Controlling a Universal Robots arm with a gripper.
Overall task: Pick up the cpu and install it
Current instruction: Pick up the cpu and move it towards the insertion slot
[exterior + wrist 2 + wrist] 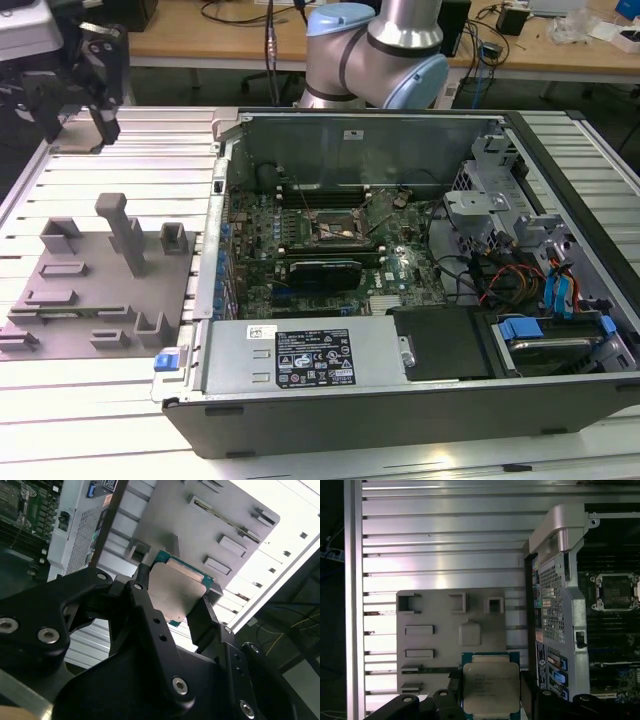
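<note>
Found the gripper closest to the lens in both wrist views, black links and bolts up front, fingers pinched on the cpu at two opposite edges. Saw the cpu's silver-grey lid facing the first wrist view, rimmed in green, held flat between the pads. Noted the fixture lying beyond the cpu in both wrist views: a grey plate with low blocks and slots standing off it. Could not tell from those views how far off the plate the cpu hung.

In the exterior view, placed the gripper at ten o'clock, raised over the slatted table, with the fixture below it at nine o'clock on the exterior view's left. Placed the open case from the centre across to three o'clock, the green board lying inside. Spotted the socket near the middle of that board, black-framed, well apart from the gripper, which hung at about ten o'clock from it. Found the power supply at six o'clock from the socket, just inside the case's near wall. Caught the arm at twelve o'clock, behind the case's far wall. Saw the same socket in the first wrist view, inside the case beside the fixture.
</note>
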